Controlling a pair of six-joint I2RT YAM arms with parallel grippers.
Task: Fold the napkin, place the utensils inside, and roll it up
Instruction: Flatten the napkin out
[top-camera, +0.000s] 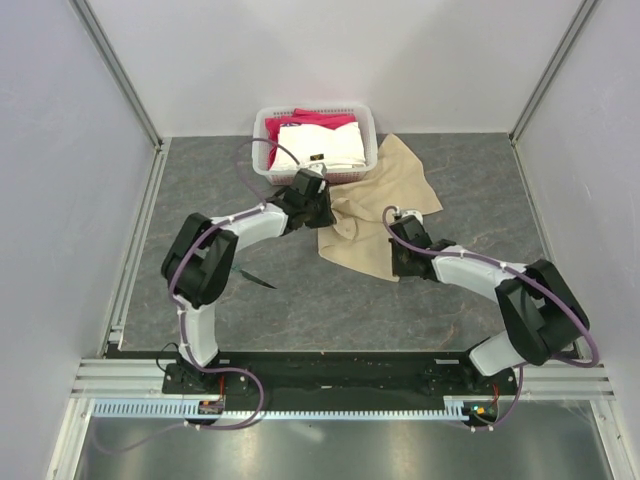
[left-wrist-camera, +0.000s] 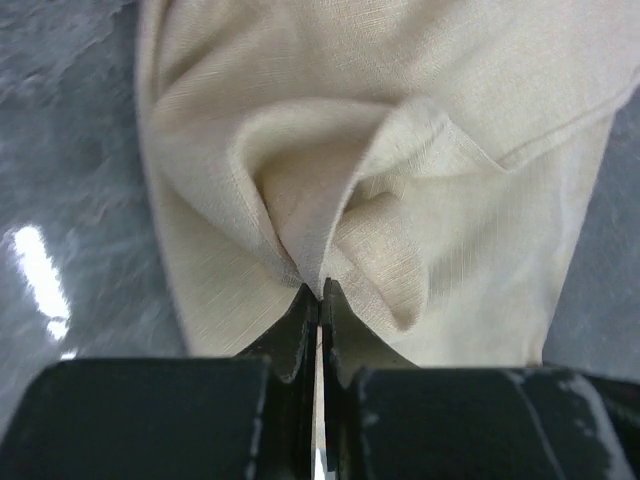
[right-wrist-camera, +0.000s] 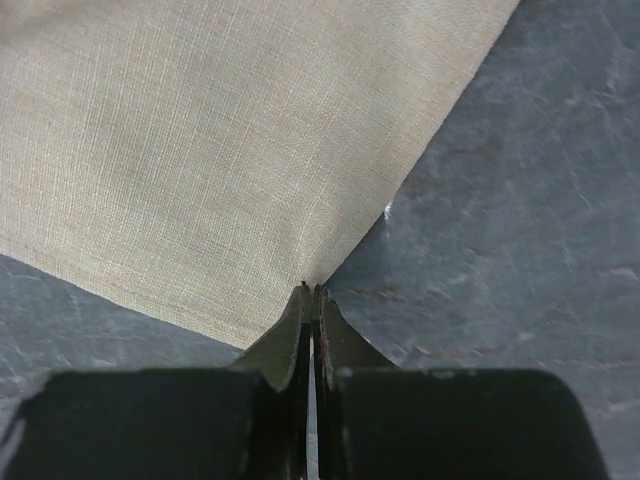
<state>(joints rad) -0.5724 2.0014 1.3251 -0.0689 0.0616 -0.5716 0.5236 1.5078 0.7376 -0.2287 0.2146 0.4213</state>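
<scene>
Top external: napkin (top-camera: 375, 215) lying rumpled on table (top-camera: 300, 310), far edge just beside white basket (top-camera: 262, 135), not yet folded; knife (top-camera: 256, 278) on the table near the left arm's elbow, only the dark blade visible, well apart from the cloth; white and pink-red folded cloths sitting in the basket.

Left gripper (top-camera: 318, 210) at the napkin's left side, right gripper (top-camera: 405, 262) at its near right corner.

Left wrist: fingers (left-wrist-camera: 300, 330) pressed together with tan fabric pinched between the tips; bite taken on a bunched ridge, several folds converging at the tips, not a clean corner.

Right wrist: fingers (right-wrist-camera: 335, 335) likewise closed, clamping the very tip of a flat corner; thin bite, hardly any cloth past the tips.

Judged step: both pinches made, ready to lift and spread or fold.

Risks from here:
- right corner slipping out under tension; cause: shallow bite at the extreme edge;
- crooked or doubled fold; cause: left pinch holding more than one layer, so edges may not line up;
- cloth twisting if lifted unevenly; cause: one grip on a corner, the other mid-edge in a wrinkle;
- basket nudged or cloth snagging on it; cause: far edge lying so close to the rim;
- knife swept aside; cause: left arm's links passing right over it.
</scene>
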